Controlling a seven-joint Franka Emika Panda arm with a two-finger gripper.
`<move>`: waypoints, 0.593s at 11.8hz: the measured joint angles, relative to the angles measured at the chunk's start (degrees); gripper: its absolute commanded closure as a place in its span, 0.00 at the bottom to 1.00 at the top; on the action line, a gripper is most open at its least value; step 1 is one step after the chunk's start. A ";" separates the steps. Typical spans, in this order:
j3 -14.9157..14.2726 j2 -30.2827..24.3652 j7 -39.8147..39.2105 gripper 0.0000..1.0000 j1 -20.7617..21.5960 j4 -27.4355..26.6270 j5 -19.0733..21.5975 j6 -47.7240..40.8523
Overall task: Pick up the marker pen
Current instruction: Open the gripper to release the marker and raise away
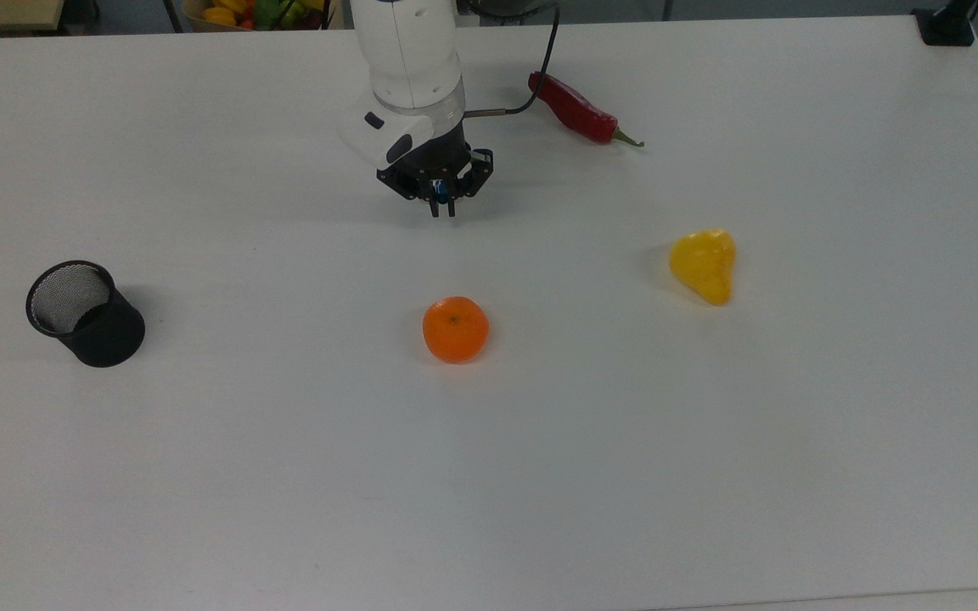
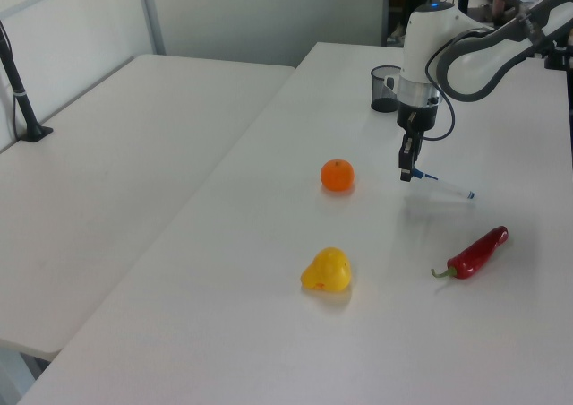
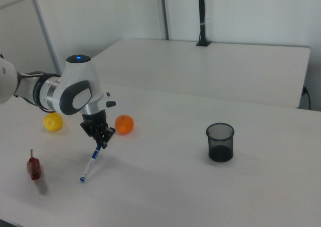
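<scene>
A smooth white table [image 1: 710, 475] carries a few scattered items. The white, rounded Franka arm ends in a black two-finger gripper [image 1: 441, 206], pointed down near the table's far edge, at about 12 o'clock from the orange in the top view. Its fingers are clenched on the blue-capped end of the marker pen [image 3: 92, 162], a slim white barrel with a blue tip. In the right view the pen slants down from the gripper [image 3: 102, 145] toward 7 o'clock, its free end low over the table. In the left view the pen [image 2: 445, 186] runs from the gripper [image 2: 406, 173] toward 4 o'clock.

A round, dimpled mandarin orange [image 1: 455, 329] sits near the table's middle. At 2 o'clock from it in the top view lies a glossy yellow, pear-shaped fruit [image 1: 704, 265]. A shiny red chili pepper [image 1: 578, 112] with a green stem lies at 2 o'clock from the gripper in the top view.

A black wire-mesh pen cup [image 1: 85, 313], cylindrical, stands well apart at 9 o'clock from the orange. The mesh base shows through its open mouth, with nothing seen inside.
</scene>
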 measured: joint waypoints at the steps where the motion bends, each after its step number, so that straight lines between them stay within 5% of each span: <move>1: 0.00 0.00 0.00 0.41 0.00 0.00 0.00 0.00; 3: 0.00 0.00 0.00 0.00 0.00 0.00 0.00 0.01; 7: -0.01 -0.21 0.44 0.00 -0.11 1.17 0.00 0.02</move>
